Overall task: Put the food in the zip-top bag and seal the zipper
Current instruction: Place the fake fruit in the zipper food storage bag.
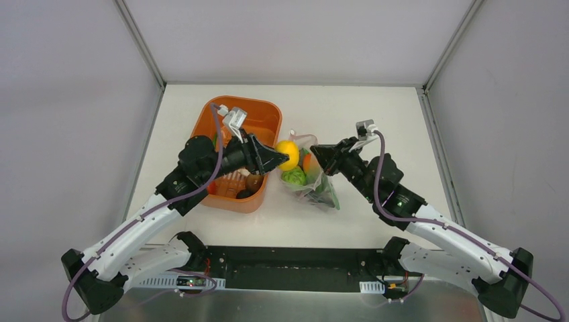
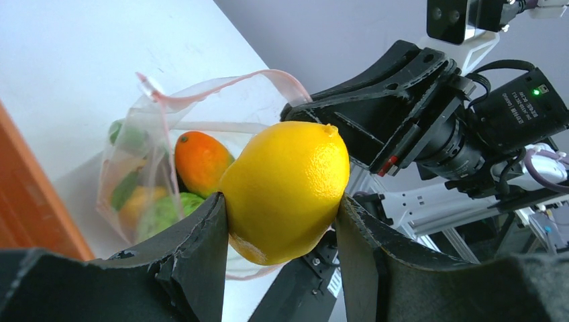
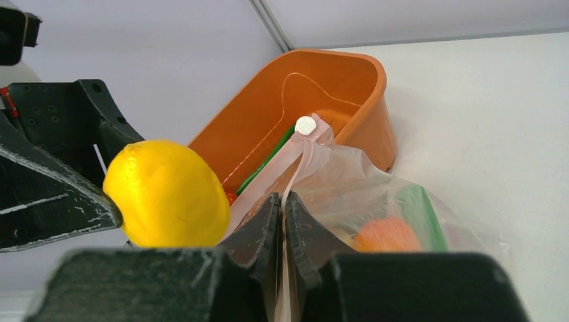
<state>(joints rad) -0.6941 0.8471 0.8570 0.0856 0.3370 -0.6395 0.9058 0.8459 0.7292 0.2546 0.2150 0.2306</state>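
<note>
My left gripper (image 1: 284,156) is shut on a yellow lemon (image 2: 285,191) and holds it above the open mouth of the clear zip-top bag (image 1: 313,182), between the basket and the bag. My right gripper (image 3: 283,201) is shut on the bag's pink zipper edge (image 2: 221,84) and holds the mouth up. The white slider (image 3: 305,125) sits at the strip's far end. Inside the bag lie an orange fruit (image 2: 201,161), a green fruit (image 2: 164,211) and other green and yellow pieces. A brown fruit (image 1: 253,181) and a green pod (image 3: 265,161) are in the basket.
The orange plastic basket (image 1: 258,111) stands just left of the bag, under my left arm. The table's white walls rise at the back and both sides. My two grippers are a few centimetres apart over the bag's mouth.
</note>
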